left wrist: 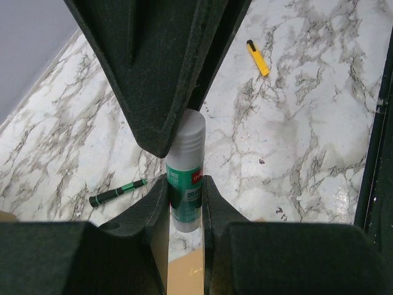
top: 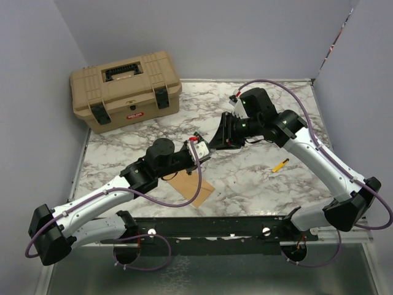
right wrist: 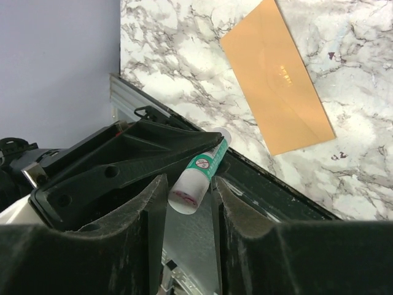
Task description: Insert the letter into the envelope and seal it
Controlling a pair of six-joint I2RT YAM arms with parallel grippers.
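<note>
A glue stick (left wrist: 186, 184) with a green label is pinched between the pads of my left gripper (left wrist: 185, 190), above the table. Its white cap end (right wrist: 191, 187) lies between the jaws of my right gripper (right wrist: 186, 184), which stand close on either side with thin gaps showing. In the top view the two grippers meet nose to nose at the table's middle (top: 206, 144). The brown envelope (right wrist: 279, 80) (top: 199, 187) lies flat and closed on the marble beneath the left arm. The letter is hidden.
A tan toolbox (top: 126, 89) stands at the back left. A yellow cutter (top: 280, 165) lies on the right of the table. A green-and-black pen (left wrist: 116, 193) rests on the marble near the left gripper. A black rail (top: 245, 224) runs along the near edge.
</note>
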